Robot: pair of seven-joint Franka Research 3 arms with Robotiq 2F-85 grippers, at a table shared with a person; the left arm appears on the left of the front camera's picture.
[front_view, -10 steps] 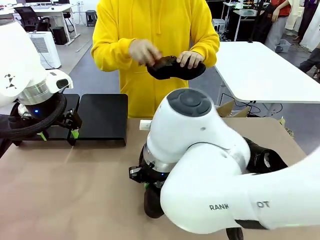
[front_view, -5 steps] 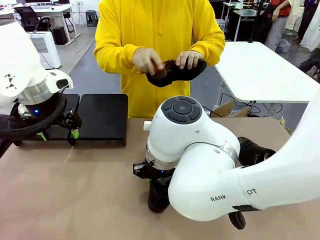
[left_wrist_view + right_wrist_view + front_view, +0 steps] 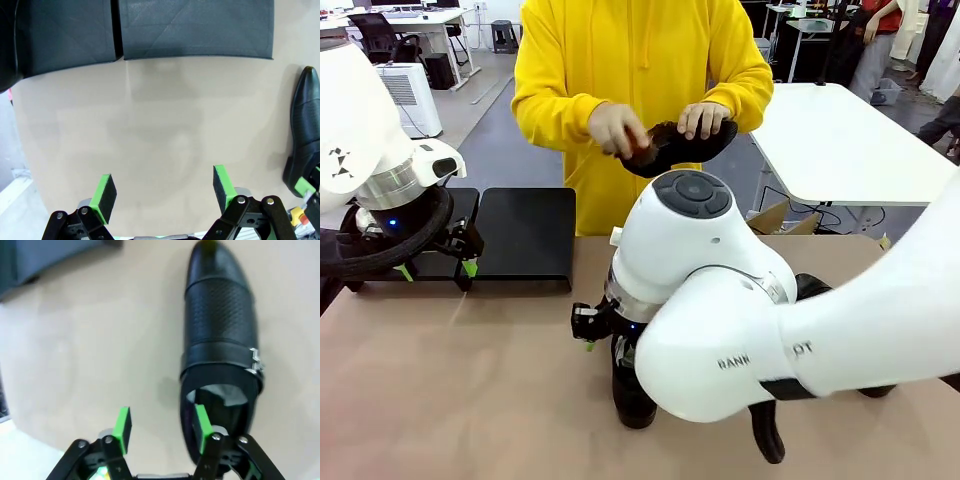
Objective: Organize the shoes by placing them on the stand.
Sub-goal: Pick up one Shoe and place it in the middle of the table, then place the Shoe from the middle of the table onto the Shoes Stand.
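Nearest us, the right gripper (image 3: 161,426) stands open at the heel of a black buckled dress shoe (image 3: 220,340) on the table (image 3: 470,380), one pad inside the collar, one outside, not yet clamped. Far left, the left gripper (image 3: 162,192) hangs open and empty just before the stand (image 3: 195,30), whose visible panels carry no shoe. Beyond, a person (image 3: 640,50) holds a second shoe (image 3: 685,145). We judge nearly everything remains.

The tan table (image 3: 470,380) carried the matte-black stand (image 3: 525,235) along its far edge, toward the left corner. One black shoe (image 3: 632,402) rested sole-down near the middle of the near edge.
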